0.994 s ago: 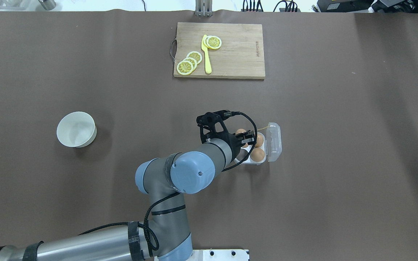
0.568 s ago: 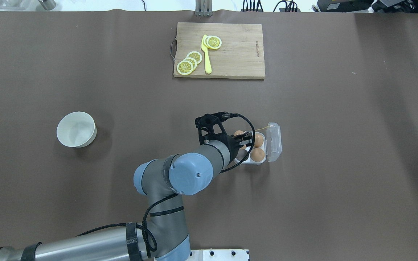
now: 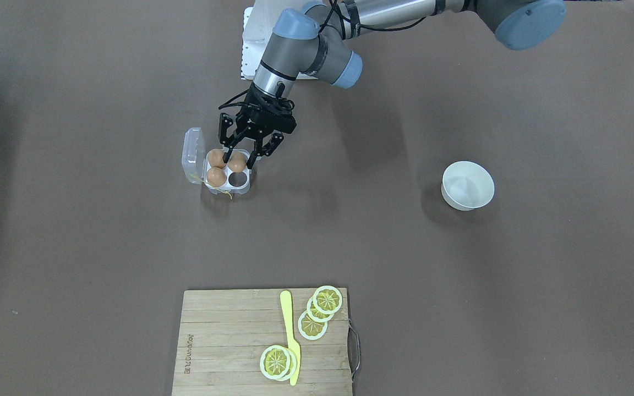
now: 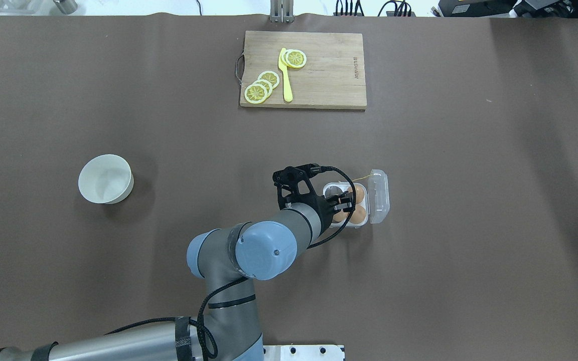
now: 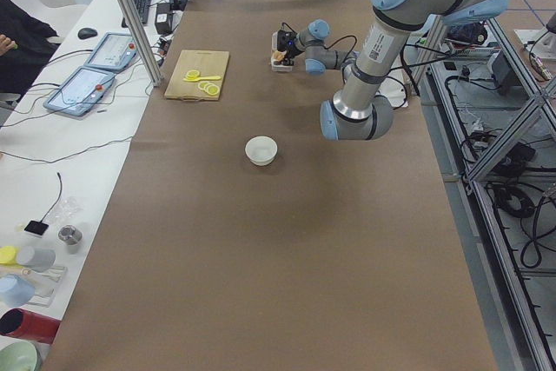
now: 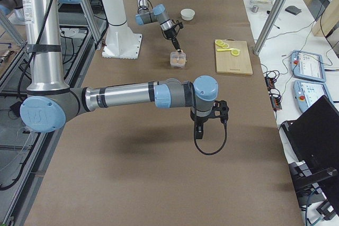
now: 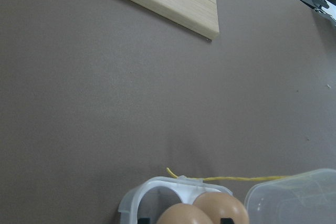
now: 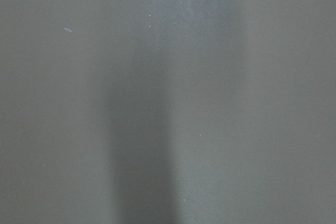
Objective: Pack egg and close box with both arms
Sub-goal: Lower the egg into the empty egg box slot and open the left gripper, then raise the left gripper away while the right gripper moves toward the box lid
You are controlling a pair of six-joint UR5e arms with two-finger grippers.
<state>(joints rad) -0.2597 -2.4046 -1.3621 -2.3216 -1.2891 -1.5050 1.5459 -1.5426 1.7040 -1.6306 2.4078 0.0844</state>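
Observation:
The clear box (image 3: 236,179) (image 4: 336,191) stands on the brown table with its lid (image 3: 193,154) (image 4: 378,195) hinged open to the robot's right. Its yellow string (image 7: 236,179) trails off the far side. Two eggs (image 3: 216,158) (image 3: 216,176) sit in the cells next to the lid. My left gripper (image 3: 238,159) (image 4: 343,209) is opening around a third egg (image 3: 236,161) (image 7: 181,214) at the near-left cell. The far-left cell is empty. My right gripper (image 6: 197,132) hangs over bare table far to the robot's right. I cannot tell whether it is open.
A white bowl (image 4: 106,179) (image 3: 468,185) stands to the robot's left. A wooden cutting board (image 4: 319,75) (image 3: 223,341) with lemon slices and a yellow knife (image 4: 285,75) lies at the far side of the table.
My left gripper has carried the egg from above the far-left cell back toward the robot to the near-left cell. The far-left cell now shows empty.

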